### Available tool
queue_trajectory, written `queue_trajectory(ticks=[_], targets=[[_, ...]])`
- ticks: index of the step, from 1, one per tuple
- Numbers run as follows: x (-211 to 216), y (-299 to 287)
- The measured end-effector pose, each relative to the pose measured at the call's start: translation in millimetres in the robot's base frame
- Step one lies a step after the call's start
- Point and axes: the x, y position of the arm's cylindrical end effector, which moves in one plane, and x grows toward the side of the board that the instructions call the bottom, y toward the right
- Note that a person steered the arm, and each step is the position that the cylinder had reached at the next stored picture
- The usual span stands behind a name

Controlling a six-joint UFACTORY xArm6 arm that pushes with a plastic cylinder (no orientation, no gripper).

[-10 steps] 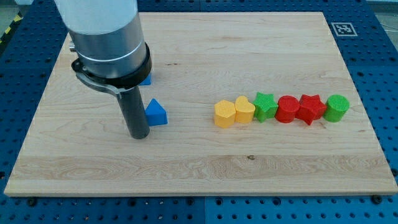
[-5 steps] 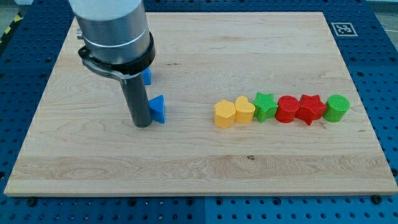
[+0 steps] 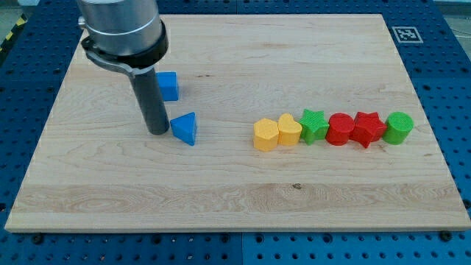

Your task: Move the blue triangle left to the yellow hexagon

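Camera view shows the blue triangle [image 3: 185, 128] lying on the wooden board [image 3: 235, 199], left of centre, well apart from the yellow hexagon [image 3: 266, 135] that sits to the view's right of it. My tip [image 3: 157, 131] rests on the board just beside the triangle, at its left edge; whether the two touch is hard to make out. The rod carries nothing and holds nothing. It stands upright, rising to a grey cylinder and a dark collar that are cut off by the view's top. A second blue block [image 3: 168, 85], roughly square, lies above the triangle, its left side partly hidden behind the rod. Touching the hexagon on its right is a yellow heart [image 3: 290, 130], then a row running toward the view's right: green star [image 3: 314, 125], red block [image 3: 340, 129], red star [image 3: 367, 128], green cylinder [image 3: 399, 127].
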Motion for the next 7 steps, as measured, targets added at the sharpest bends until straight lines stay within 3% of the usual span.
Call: queue_trajectory(ticks=[7], targets=[[19.8, 40.9]])
